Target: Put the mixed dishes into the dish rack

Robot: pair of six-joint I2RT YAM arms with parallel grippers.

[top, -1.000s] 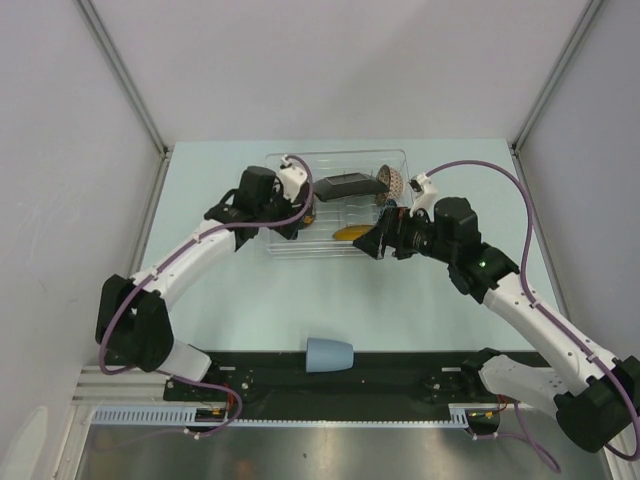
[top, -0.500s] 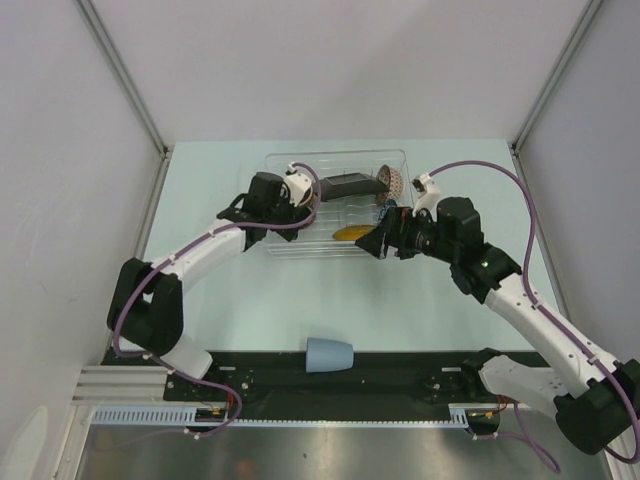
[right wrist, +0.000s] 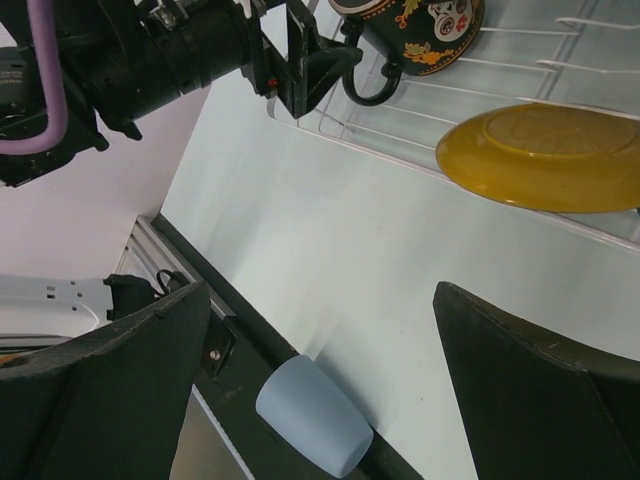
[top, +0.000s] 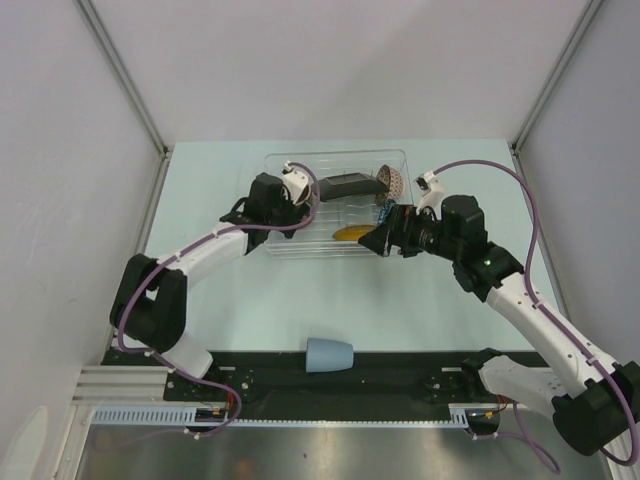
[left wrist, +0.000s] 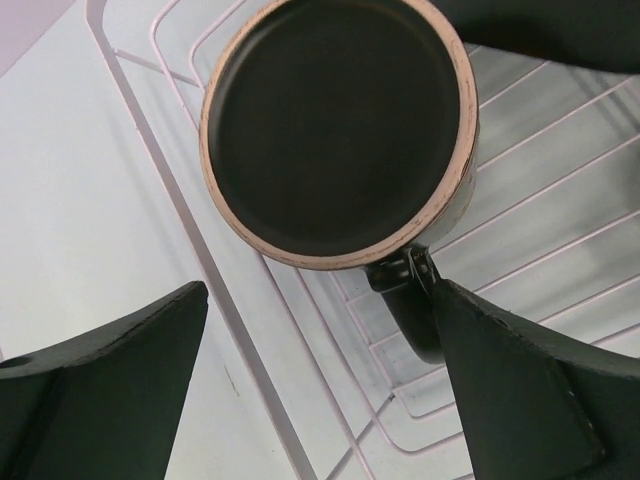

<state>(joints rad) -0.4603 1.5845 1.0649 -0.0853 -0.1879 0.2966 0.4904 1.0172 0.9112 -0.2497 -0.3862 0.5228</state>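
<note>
The clear dish rack (top: 322, 254) stands at mid-table. In it are the black square plate (top: 348, 185), the cream-pink bowl (top: 394, 180) and the yellow saucer (top: 350, 233). The dark floral mug (left wrist: 340, 130) rests on the rack's wires (left wrist: 560, 200) with its base toward the left wrist camera. My left gripper (left wrist: 320, 400) is open just short of the mug, its handle (left wrist: 415, 310) next to the right finger (left wrist: 520, 390). My right gripper (top: 380, 240) hangs open at the rack's front right corner, holding nothing. The light-blue cup (top: 329, 354) lies on its side at the near edge.
In the right wrist view the cup (right wrist: 313, 415) lies against the black base rail (right wrist: 230, 310), with the saucer (right wrist: 545, 155) and the mug (right wrist: 420, 25) in the rack above it. White walls close in the table on three sides.
My left arm has swung its elbow inward and its gripper has shifted slightly right over the rack. The right gripper has stayed almost where it was. Both stay open.
</note>
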